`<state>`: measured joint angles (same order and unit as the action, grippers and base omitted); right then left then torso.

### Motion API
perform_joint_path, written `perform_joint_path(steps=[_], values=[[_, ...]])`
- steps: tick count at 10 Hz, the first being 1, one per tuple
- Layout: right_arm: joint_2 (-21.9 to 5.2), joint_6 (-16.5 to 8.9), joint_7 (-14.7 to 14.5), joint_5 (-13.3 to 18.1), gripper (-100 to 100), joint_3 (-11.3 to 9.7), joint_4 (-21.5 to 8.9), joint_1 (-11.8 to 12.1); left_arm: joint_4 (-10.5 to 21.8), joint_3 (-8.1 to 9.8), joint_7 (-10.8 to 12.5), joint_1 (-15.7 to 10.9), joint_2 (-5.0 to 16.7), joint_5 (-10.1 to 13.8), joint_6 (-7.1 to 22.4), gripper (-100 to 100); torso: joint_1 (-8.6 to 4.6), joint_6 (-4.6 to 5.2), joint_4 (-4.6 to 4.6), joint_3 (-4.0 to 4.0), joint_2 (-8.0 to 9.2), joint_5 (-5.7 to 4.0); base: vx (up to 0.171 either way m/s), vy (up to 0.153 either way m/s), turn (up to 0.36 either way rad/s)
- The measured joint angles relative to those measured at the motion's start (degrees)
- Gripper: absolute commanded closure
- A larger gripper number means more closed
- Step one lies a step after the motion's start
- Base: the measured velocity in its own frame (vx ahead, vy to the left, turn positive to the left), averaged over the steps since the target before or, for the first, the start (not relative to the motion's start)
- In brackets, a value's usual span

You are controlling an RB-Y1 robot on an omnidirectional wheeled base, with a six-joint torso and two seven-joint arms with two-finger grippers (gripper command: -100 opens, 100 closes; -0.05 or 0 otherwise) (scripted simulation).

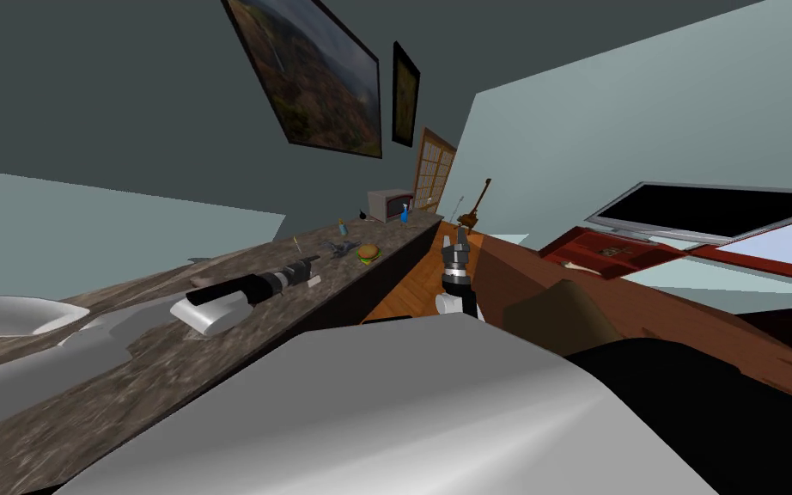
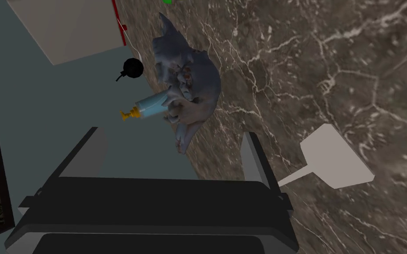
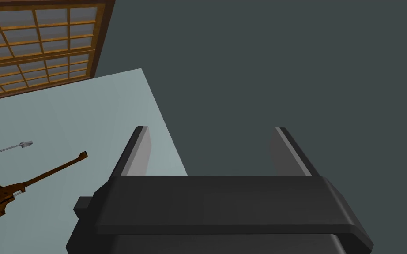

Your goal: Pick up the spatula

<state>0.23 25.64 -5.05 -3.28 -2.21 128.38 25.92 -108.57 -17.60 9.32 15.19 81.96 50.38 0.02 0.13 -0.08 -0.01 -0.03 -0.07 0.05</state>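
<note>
Over the brown marbled counter, at about ten o'clock from me, the left gripper is hovering with its blades spread wide, holding nothing. Taking the blades' direction as twelve, the white spatula is lying flat on the stone at two o'clock, outside the blades, its thin handle running in behind the gripper's body. At twelve, a grey toy creature is sitting beside a blue bottle. Straight ahead, the right gripper is hanging with blades parted, empty.
</note>
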Motion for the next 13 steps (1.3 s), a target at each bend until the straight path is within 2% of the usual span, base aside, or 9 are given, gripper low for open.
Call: perform_joint_path(steps=[2, 3, 4, 8, 9, 10, 11, 12, 13], values=[[0.0, 0.0, 0.0, 0.0, 0, 0.0, 0.0, 0.0, 0.9, -1.19, 0.2, 0.8, 3.4, 2.1, -0.2, -100, -0.05, 0.05, -0.01, -0.02, -0.03, -0.01, 0.001, 0.01, -0.192], [0.0, 0.0, 0.0, 0.0, 0, 0.0, 0.0, 0.0, 1.8, -2.81, -0.1, 0.0, 5.0, 2.9, 0.0, -100, -0.03, 0.01, -0.01, -0.03, -0.04, -0.01, 0.008, 0.013, -0.191], [0.0, 0.0, 0.0, 0.0, 0, 0.0, 0.0, 0.0, 2.0, -2.82, -0.5, 1.8, 7.1, 4.5, 0.7, -100, -0.03, 0.03, -0.01, -0.03, -0.05, -0.01, 0.006, 0.014, -0.118], [0.0, 0.0, 0.0, 0.0, 0, 0.0, 0.0, 0.0, 5.6, -9.49, -3.1, 1.6, 13.3, 9.5, 3.1, -100, -0.03, -0.01, -0.03, -0.08, -0.14, -0.01, 0.025, 0.009, -0.23], [0.0, 0.0, 0.0, 0.0, 0, 0.0, 0.0, 0.0, 6.4, -11.81, -3.8, 1.6, 15.8, 11.5, 3.3, -100, -0.06, 0.02, -0.04, -0.1, -0.17, -0.02, 0.028, 0.006, -0.11], [0.0, 0.0, 0.0, 0.0, 0, 0.0, 0.0, 0.0, 6.4, -11.29, -4.1, 2.6, 16.4, 11.9, 4.2, -100, -0.07, -0.01, -0.03, -0.09, -0.15, -0.01, 0.039, 0.002, -0.208], [0.0, 0.0, 0.0, 0.0, 0, 0.0, 0.0, 0.0, 7.5, -13.29, -5.2, 3.3, 17.6, 13.2, 4.2, -100, -0.07, 0.02, -0.04, -0.1, -0.18, -0.01, 0.071, -0.006, -0.334], [0.0, 0.0, 0.0, 0.0, 0, 0.0, 0.0, 0.0, 7.8, -12.1, -5.3, 7.2, 19.1, 13.0, 5.0, -100, -0.1, 0.04, -0.06, -0.16, -0.28, -0.02, 0.057, 0.0, -0.127], [0.0, 0.0, 0.0, 0.0, 0, 0.0, 0.0, 0.0, 8.0, -12.86, -5.6, 7.0, 19.9, 13.9, 6.0, -100, -0.11, -0.01, -0.06, -0.16, -0.27, -0.02, 0.022, 0.003, 0.031]])
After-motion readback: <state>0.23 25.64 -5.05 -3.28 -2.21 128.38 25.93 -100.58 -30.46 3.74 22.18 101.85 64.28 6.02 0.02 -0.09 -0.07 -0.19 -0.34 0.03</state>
